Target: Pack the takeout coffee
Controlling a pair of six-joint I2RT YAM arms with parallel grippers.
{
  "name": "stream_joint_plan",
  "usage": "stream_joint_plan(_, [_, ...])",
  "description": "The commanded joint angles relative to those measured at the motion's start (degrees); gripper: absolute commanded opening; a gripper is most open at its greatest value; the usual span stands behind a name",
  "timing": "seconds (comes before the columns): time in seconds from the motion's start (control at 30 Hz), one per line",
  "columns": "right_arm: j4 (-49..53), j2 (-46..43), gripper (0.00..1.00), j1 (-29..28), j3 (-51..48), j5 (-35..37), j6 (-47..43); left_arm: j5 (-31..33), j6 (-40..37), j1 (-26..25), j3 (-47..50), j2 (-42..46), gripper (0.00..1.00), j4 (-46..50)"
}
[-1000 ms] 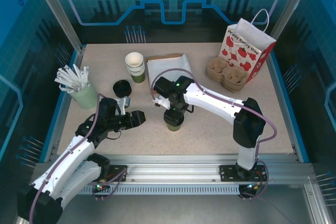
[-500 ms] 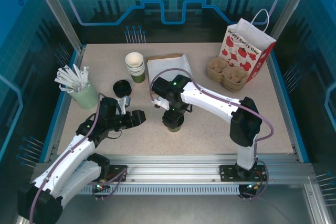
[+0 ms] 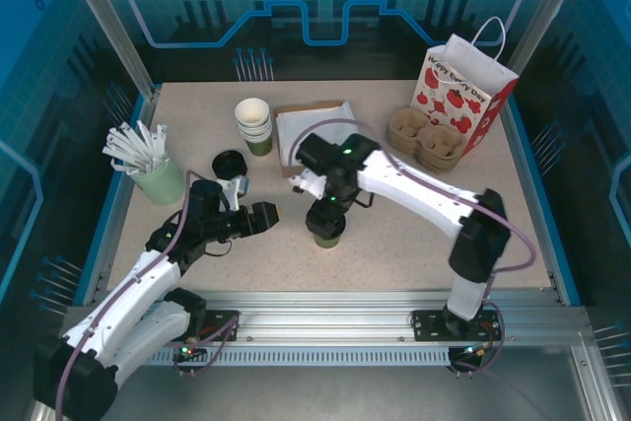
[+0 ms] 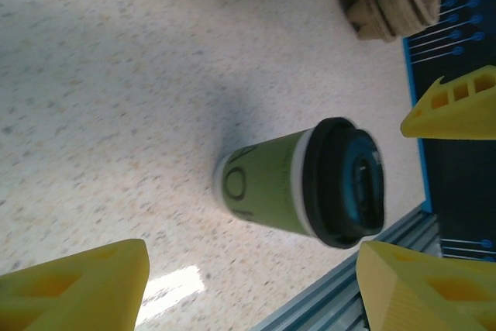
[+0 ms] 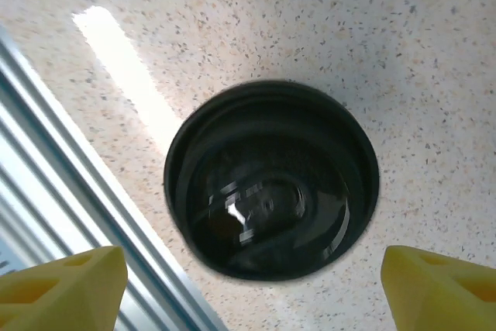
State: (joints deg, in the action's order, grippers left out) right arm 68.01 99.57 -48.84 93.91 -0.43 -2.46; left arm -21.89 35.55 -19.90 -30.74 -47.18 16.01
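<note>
Lidded takeout coffee set upright on tabletop.
Right gripper jaws are spread open above it, left gripper jaws open beside; white sticks are stuffed in mint cup.

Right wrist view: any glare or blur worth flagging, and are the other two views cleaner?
Right wrist: a bright glare streak on the table beside the black lid, highlights on the lid's glossy top, yellow fingertips soft. Left wrist: a glare patch near the bottom edge, a soft shadow by the green cup, yellow fingertips blurred. Top external: evenly lit and sharp except for the motion-blurred right arm.
</note>
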Motion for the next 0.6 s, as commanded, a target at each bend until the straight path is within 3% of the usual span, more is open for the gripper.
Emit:
stream_joint_plan(0.0, [-7.86,-7.1,0.86,7.12,-6.99,-12.9,2.58,-3.58,1.77,-1.59,0.28,-4.36,0.76,-9.87])
stream_joint_plan(0.27, [-19.91,-7.67,0.82,17.01,-19.44,-26.46,4.77,-5.7,-3.38,-8.55,-8.01,-21.45,0.84,-13.08])
stream_joint_plan(0.4, [-22.45,-5.92,0.79,18.54,-22.2,-27.98,5.01,-6.8,-3.81,-9.62,-9.71,-26.09,0.83,-13.96])
stream_joint_plan(0.57, [-23.86,-5.11,0.72,19.54,-23.9,-27.64,5.22,-6.97,-4.67,-9.75,-10.38,-29.1,0.75,-12.28])
